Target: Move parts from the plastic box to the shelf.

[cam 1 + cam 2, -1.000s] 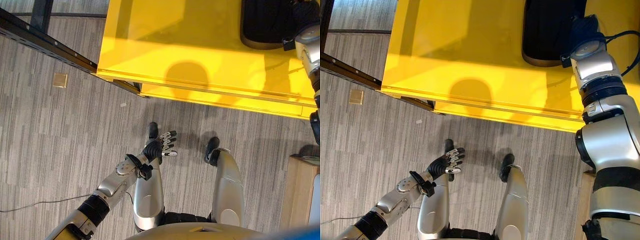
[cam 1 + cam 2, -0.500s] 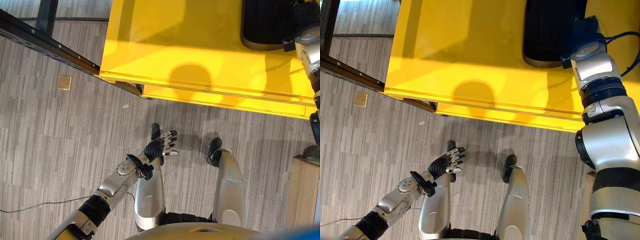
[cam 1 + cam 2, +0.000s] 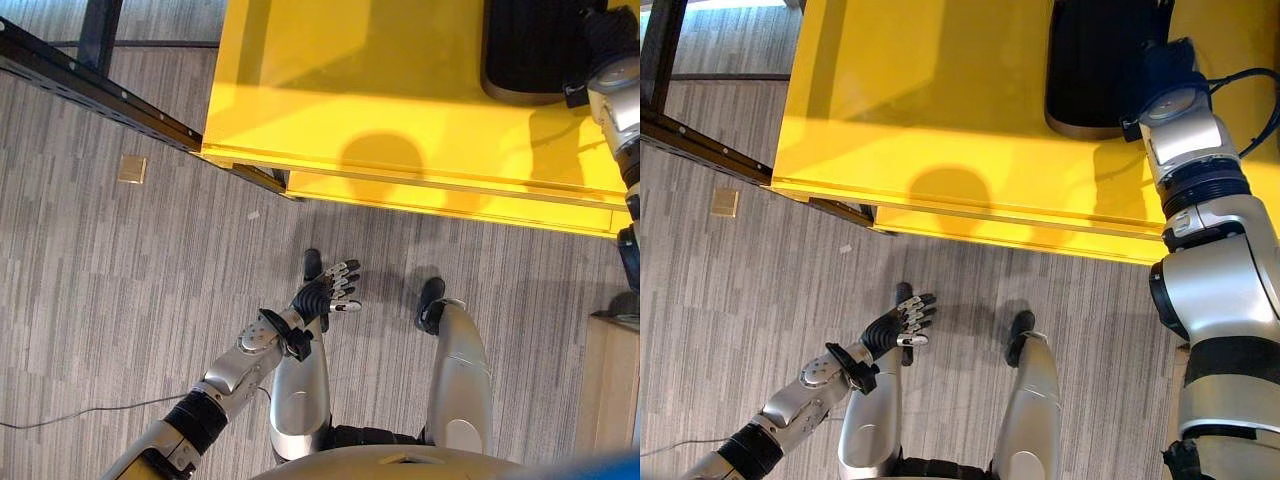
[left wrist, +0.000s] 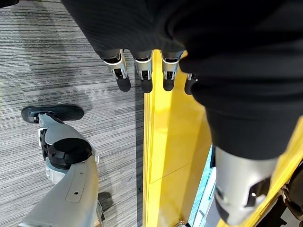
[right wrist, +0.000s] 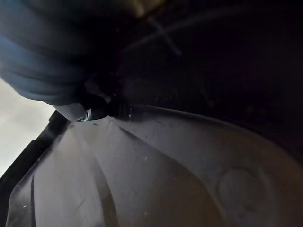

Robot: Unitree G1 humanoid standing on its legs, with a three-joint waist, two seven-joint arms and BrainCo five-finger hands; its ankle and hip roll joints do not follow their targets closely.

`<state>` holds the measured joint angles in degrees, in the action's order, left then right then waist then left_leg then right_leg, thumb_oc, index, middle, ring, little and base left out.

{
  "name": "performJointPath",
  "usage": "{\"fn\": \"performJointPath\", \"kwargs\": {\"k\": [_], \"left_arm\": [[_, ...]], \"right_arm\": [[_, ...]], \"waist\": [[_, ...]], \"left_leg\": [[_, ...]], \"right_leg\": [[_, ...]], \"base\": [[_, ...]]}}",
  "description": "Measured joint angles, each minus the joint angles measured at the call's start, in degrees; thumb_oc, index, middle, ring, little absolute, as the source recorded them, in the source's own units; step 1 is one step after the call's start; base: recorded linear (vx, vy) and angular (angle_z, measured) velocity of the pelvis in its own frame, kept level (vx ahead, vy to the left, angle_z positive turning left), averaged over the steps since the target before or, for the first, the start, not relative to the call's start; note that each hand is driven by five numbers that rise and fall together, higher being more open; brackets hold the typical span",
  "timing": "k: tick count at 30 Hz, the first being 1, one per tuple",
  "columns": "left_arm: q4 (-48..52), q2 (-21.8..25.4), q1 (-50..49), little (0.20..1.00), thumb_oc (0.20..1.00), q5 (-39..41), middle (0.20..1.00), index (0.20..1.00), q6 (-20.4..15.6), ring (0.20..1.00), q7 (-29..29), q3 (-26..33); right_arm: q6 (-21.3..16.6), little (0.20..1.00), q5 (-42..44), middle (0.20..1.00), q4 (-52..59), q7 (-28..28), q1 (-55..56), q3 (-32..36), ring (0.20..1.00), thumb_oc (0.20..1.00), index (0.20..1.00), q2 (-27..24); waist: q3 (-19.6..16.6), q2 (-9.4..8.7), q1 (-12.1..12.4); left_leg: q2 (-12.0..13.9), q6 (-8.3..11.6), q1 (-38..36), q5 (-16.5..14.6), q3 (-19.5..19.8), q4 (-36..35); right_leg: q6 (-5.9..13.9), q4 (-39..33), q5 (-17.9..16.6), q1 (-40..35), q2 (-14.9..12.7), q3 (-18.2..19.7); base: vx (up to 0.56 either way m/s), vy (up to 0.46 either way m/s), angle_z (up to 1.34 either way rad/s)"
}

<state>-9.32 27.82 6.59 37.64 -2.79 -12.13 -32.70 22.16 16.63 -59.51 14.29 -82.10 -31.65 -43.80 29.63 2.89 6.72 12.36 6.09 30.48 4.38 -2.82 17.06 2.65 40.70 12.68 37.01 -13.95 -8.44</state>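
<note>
Black plastic box (image 3: 1102, 60) on the yellow table (image 3: 940, 110).
We see a dark, round-cornered plastic box sitting flat at the table's far right part, well back from the near edge; its inner wall looks smooth and black, contents too dark to tell.

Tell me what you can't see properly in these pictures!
- Right hand: in the eye views it reaches into the black box; its fingers are hidden inside.
- Parts in the box: the right wrist view shows dark plastic from very close, too dim to tell any part.
- Black box: cut off by the top edge in both eye views.
- Yellow table: its far side runs past the top edge.
- Left hand: open over the floor, holding nothing.
</note>
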Motion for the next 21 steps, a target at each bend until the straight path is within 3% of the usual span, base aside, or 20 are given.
{"fn": "performJointPath", "kwargs": {"k": [3,4,5,6,21], "left_arm": [[0.0,0.0,-0.1,1.0,1.0,0.0,1.0,1.0,-0.1,1.0,0.0,0.0],[0.0,0.0,-0.1,1.0,1.0,0.0,1.0,1.0,-0.2,1.0,0.0,0.0],[0.0,0.0,-0.1,1.0,1.0,0.0,1.0,1.0,-0.2,1.0,0.0,0.0],[0.0,0.0,-0.1,1.0,1.0,0.0,1.0,1.0,-0.2,1.0,0.0,0.0],[0.0,0.0,-0.3,1.0,1.0,0.0,1.0,1.0,-0.3,1.0,1.1,-0.6]], "right_arm": [[0.0,0.2,0.0,0.2,-0.1,-0.1,1.2,0.5,0.2,0.2,0.2,0.0],[0.0,0.325,0.0,0.325,-0.1,-0.1,1.4,0.7,0.325,0.325,0.325,0.0],[0.1,0.542,0.0,0.542,-0.1,0.0,1.4,0.7,0.542,0.542,0.542,0.0],[0.1,1.0,-0.1,1.0,-0.1,0.0,1.5,0.7,1.0,1.0,1.0,0.0],[-1.4,1.0,-4.6,1.0,0.1,12.0,3.9,2.0,1.0,1.0,1.0,0.4]], "waist": [[-0.8,0.06,0.0],[-1.0,0.04,0.0],[-1.0,0.04,0.0],[-1.0,0.04,0.0],[-1.1,0.15,-0.3]], "left_leg": [[-0.1,-0.01,0.0,0.0,-0.2,-0.1],[-0.1,-0.01,0.0,0.0,-0.3,-0.2],[-0.1,-0.01,0.0,0.0,-0.3,-0.2],[-0.1,-0.01,0.0,0.0,-0.4,-0.2],[-0.5,-0.01,-0.5,0.0,-1.4,-0.7]], "right_leg": [[0.13,-0.5,-0.1,0.0,0.0,0.2],[0.17,-0.6,-0.2,0.0,0.0,0.2],[0.24,-0.6,-0.2,0.0,0.0,0.3],[0.27,-0.7,-0.2,0.0,0.0,0.3],[0.57,-0.9,-0.4,0.3,-0.2,1.3]], "base": [[0.0,0.0,0.0],[0.0,0.0,0.0],[0.0,0.0,0.0],[0.0,0.0,0.0],[0.0,0.004,-0.01]]}}
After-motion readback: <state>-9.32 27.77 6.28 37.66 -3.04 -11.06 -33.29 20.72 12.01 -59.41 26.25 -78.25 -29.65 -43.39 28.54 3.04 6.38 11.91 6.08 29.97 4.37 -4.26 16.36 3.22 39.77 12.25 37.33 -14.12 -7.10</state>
